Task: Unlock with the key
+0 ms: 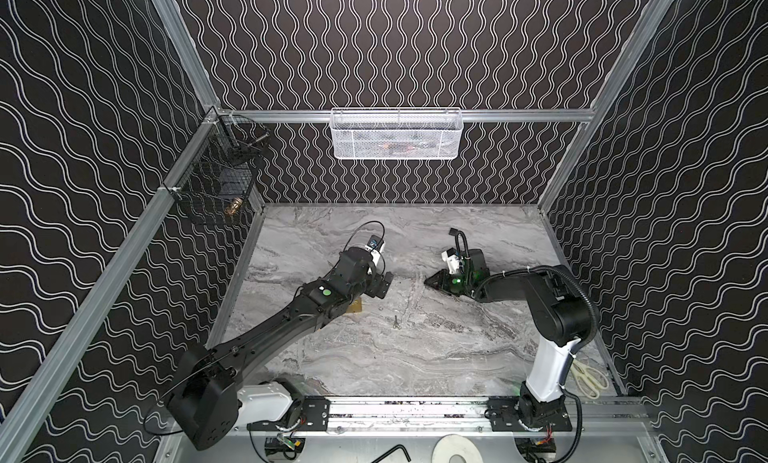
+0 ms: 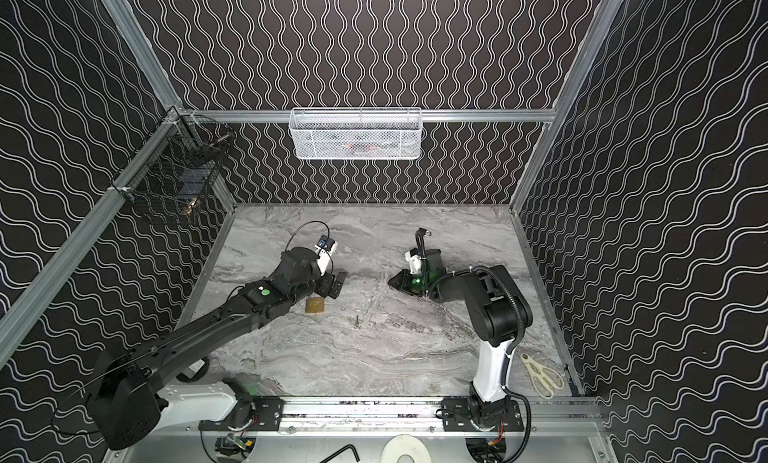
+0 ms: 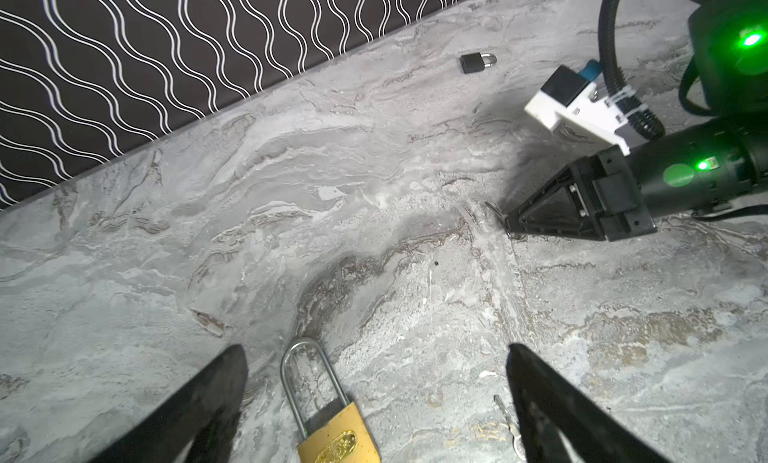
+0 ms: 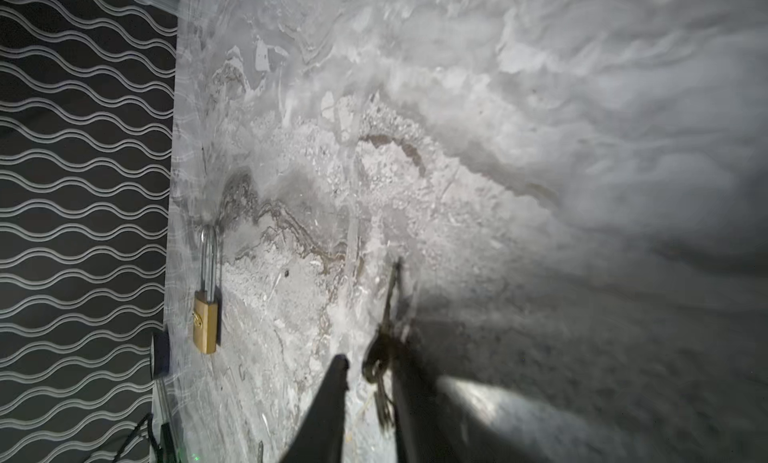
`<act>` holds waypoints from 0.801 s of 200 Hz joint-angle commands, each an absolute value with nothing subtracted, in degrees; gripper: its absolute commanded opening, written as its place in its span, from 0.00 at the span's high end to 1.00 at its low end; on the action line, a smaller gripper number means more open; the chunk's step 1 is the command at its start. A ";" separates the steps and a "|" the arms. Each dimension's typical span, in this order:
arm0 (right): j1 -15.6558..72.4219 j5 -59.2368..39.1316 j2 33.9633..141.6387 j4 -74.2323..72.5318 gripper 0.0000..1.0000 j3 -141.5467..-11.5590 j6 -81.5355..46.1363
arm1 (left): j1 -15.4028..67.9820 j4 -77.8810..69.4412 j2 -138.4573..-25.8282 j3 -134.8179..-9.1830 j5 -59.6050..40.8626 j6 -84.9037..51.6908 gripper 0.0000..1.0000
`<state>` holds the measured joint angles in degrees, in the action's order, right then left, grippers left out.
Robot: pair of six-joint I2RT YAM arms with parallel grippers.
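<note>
- One pair of scissors (image 1: 588, 378) is seen at the near right edge of the tabletop (image 1: 415, 357), well apart from the work.
- One loose key (image 1: 395, 323) is laid flat near the brass padlock (image 2: 315, 305), whose shackle appears shut.
- The left gripper (image 1: 382, 285) is held wide open and empty over that padlock, probably so the padlock can be steadied.
- A key bunch (image 4: 380, 357) is seen between the slightly parted jaws of the right gripper (image 1: 430, 280), low on the tabletop. Whether it is gripped cannot be told, nor can its keys be counted.
- A small black padlock (image 3: 478, 62) is seen farther back, so two padlocks are counted.
- Two baskets are hung on the walls, one white (image 1: 395, 132) and one black (image 1: 220, 170).
</note>
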<state>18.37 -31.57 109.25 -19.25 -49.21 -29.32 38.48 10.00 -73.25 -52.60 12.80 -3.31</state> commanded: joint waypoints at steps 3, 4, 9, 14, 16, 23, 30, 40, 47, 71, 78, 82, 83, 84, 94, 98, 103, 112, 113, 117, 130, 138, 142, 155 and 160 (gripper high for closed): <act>18.37 -24.90 106.99 -13.01 0.60 -48.54 -27.18 | 38.26 9.99 -74.49 -54.25 11.03 -4.50 0.01; 18.41 -24.80 106.93 -12.97 0.59 -48.53 -27.17 | 38.25 10.05 -74.56 -54.33 11.05 -4.49 0.01; 18.37 -24.43 106.60 -12.80 0.57 -48.40 -27.01 | 38.26 10.31 -74.86 -54.70 10.92 -4.48 0.01; 18.37 -23.88 106.16 -12.48 0.55 -48.28 -26.78 | 38.24 10.44 -75.12 -54.96 10.81 -4.48 0.01; 18.37 -23.66 106.04 -12.28 0.53 -48.26 -26.65 | 38.28 10.54 -75.23 -55.00 10.81 -4.48 0.01; 18.37 -22.88 105.28 -11.97 0.50 -48.13 -26.39 | 38.23 10.55 -75.48 -55.19 10.60 -4.59 0.01; 18.37 -22.29 104.57 -11.96 0.48 -47.83 -26.15 | 38.23 10.63 -75.42 -55.28 10.38 -4.73 0.01; 18.38 -20.83 103.55 -10.81 0.44 -47.96 -25.35 | 38.23 10.48 -75.26 -55.12 10.21 -5.00 0.01; 18.37 -19.11 102.71 -9.54 0.41 -48.35 -24.46 | 38.25 10.37 -74.95 -54.89 10.27 -5.09 0.01; 17.15 -11.26 99.62 -8.65 0.35 -50.32 -22.04 | 38.23 11.16 -73.54 -54.92 10.97 -5.07 0.01; 15.93 -10.60 99.57 -8.00 0.33 -52.34 -21.36 | 38.23 11.16 -73.01 -54.93 10.96 -4.94 0.01; 15.13 -10.35 99.85 -7.52 0.32 -53.99 -21.01 | 38.24 11.16 -72.68 -54.89 10.79 -4.76 0.01; 14.95 -10.27 99.93 -7.45 0.32 -54.20 -20.87 | 38.24 11.16 -72.64 -54.87 10.76 -4.71 0.01; 14.77 -10.23 100.06 -7.33 0.31 -54.78 -20.76 | 38.23 11.12 -72.57 -54.85 10.74 -4.55 0.01; 13.14 -8.30 101.90 -5.64 0.24 -60.99 -19.00 | 38.16 11.16 -71.97 -54.91 10.38 -4.33 0.01; 12.76 -6.80 103.04 -4.92 0.21 -63.46 -18.13 | 38.19 11.43 -71.92 -55.06 10.19 -4.46 0.01; 12.51 -4.50 104.68 -4.04 0.18 -66.70 -16.95 | 38.18 11.84 -71.96 -55.33 9.80 -4.60 0.01; 12.23 0.09 108.04 -3.36 0.13 -71.95 -14.54 | 38.14 12.89 -71.93 -55.95 8.71 -5.27 0.01; 12.18 0.62 108.21 -3.31 0.13 -72.71 -14.25 | 38.14 13.00 -71.95 -56.01 8.57 -5.36 0.01; 12.15 1.99 110.50 -3.26 0.12 -74.75 -13.54 | 38.17 13.44 -71.89 -56.27 7.84 -5.93 0.01; 11.70 6.38 117.31 -2.43 0.10 -82.82 -10.80 | 38.14 14.82 -71.39 -56.81 5.81 -7.73 0.01; 11.40 7.64 121.18 -1.78 0.09 -87.66 -9.24 | 38.15 15.28 -70.69 -56.74 4.74 -9.13 0.01; 11.41 8.24 123.03 -1.53 0.08 -89.83 -8.38 | 38.17 15.34 -70.17 -56.57 4.43 -9.64 0.01; 11.51 10.49 127.76 -1.25 0.07 -95.56 -5.35 | 38.23 15.51 -68.13 -55.55 3.63 -11.52 0.01; 11.59 11.17 129.17 -2.13 0.07 -96.73 -4.49 | 38.19 15.70 -67.38 -55.19 3.50 -12.19 0.01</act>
